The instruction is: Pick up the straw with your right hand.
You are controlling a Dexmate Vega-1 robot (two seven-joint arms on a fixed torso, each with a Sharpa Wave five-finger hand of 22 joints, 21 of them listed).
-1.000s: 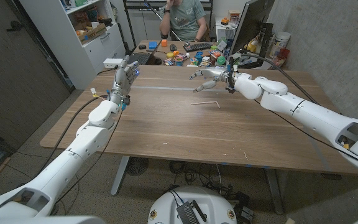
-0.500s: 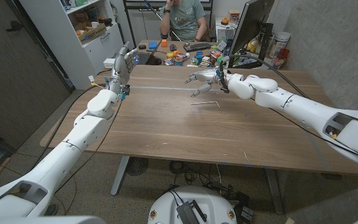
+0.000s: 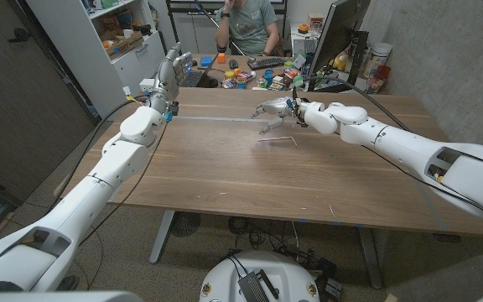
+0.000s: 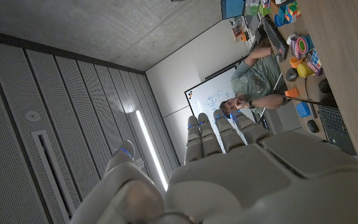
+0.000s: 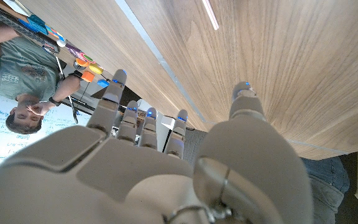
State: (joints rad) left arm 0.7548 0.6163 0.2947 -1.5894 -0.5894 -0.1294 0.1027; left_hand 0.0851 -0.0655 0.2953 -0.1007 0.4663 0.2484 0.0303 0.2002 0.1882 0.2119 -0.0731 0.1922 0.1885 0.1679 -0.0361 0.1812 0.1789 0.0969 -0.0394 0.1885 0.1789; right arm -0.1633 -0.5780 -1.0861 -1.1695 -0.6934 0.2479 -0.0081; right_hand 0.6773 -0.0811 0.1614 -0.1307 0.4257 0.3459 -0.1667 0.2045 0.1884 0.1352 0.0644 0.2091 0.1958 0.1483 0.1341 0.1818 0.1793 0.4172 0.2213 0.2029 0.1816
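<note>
The right hand (image 3: 273, 111) hung over the far middle of the desk (image 3: 250, 180), fingers spread and curved downward, grasping nothing. The straw (image 3: 276, 138) lay flat on the wood just on the robot's side of that hand, close beneath the fingertips but apart from them. It was pale, thin, and untouched. Its long axis ran roughly side to side across the desk, with a small kink at the end nearer the right arm. In the right wrist view the straw (image 5: 210, 14) showed as a short white bar out beyond the fingers (image 5: 113, 93), lying on bare wood.

That settled the approach, by my reading: the hand would need to come down and a little back toward the robot, fingers closing across the straw's width rather than along it. A thin thing lying flat could easily roll or slip away.

The left hand (image 3: 168, 77) was raised at the far left corner, fingers straight and released, well apart from the straw. A person (image 3: 246, 21) sat behind the desk.
</note>
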